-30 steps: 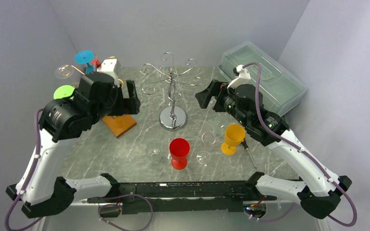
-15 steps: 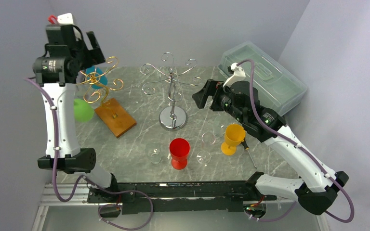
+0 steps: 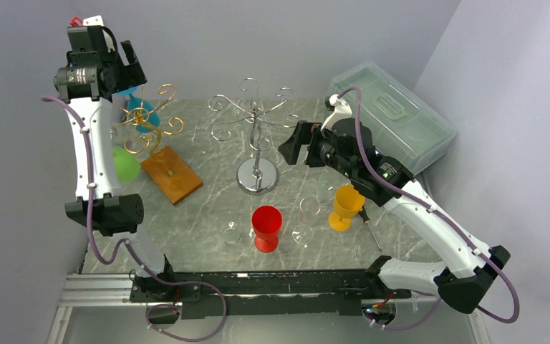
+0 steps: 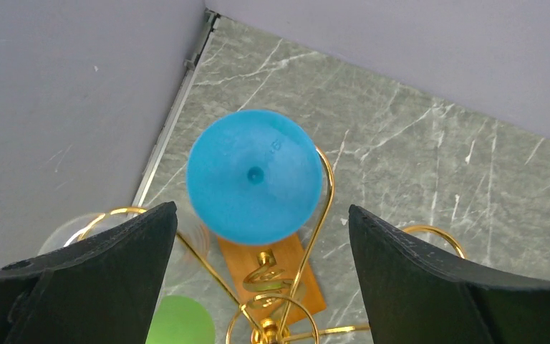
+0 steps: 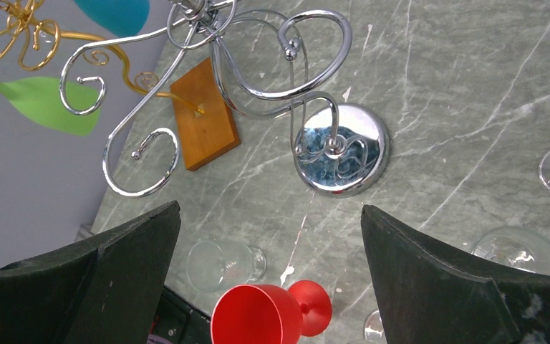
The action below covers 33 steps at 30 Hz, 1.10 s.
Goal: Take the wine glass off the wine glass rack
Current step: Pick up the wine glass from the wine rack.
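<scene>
Since one second ago the left arm has moved level from high beside the wooden base (image 3: 172, 174) to high above the gold wine glass rack (image 3: 159, 122). The left hand (image 4: 258, 211) looks downward, its fingers spread wide, and it holds nothing. The blue wine glass (image 4: 254, 175) hangs on this rack with its foot upward, under the hand and apart from both fingers. The right hand (image 5: 270, 211) is also spread and empty, near the silver rack (image 5: 279, 79) that stands on the counter (image 5: 458, 93).
</scene>
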Tool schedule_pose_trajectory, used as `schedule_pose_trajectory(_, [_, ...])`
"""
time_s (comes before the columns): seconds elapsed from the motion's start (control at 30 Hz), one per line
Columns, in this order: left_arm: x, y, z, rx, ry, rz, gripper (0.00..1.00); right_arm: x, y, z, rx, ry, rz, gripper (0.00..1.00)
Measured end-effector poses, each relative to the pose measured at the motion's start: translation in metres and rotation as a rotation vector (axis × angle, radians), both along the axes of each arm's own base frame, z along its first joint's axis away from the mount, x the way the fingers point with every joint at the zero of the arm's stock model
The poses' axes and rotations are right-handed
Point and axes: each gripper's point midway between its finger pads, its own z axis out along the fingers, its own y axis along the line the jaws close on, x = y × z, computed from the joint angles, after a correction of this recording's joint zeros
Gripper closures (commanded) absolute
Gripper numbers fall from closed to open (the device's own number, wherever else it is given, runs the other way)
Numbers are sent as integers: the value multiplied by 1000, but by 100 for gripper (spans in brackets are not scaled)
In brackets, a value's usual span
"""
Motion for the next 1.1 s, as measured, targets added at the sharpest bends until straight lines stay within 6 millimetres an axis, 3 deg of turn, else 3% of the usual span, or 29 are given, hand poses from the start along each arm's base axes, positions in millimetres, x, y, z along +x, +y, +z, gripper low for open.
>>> schedule_pose_trajectory(0.2, [14,3,-19,10,47,-14,6,1,1,-2,-5,3,5,0])
schedule_pose_trajectory(0.6, [31,7,-22,24,32,-20,8,3,4,-8,-17,14,14,0])
schedule_pose_trajectory(1.1, [33,11,-25,40,39,-6,6,4,6,-12,-22,25,21,0])
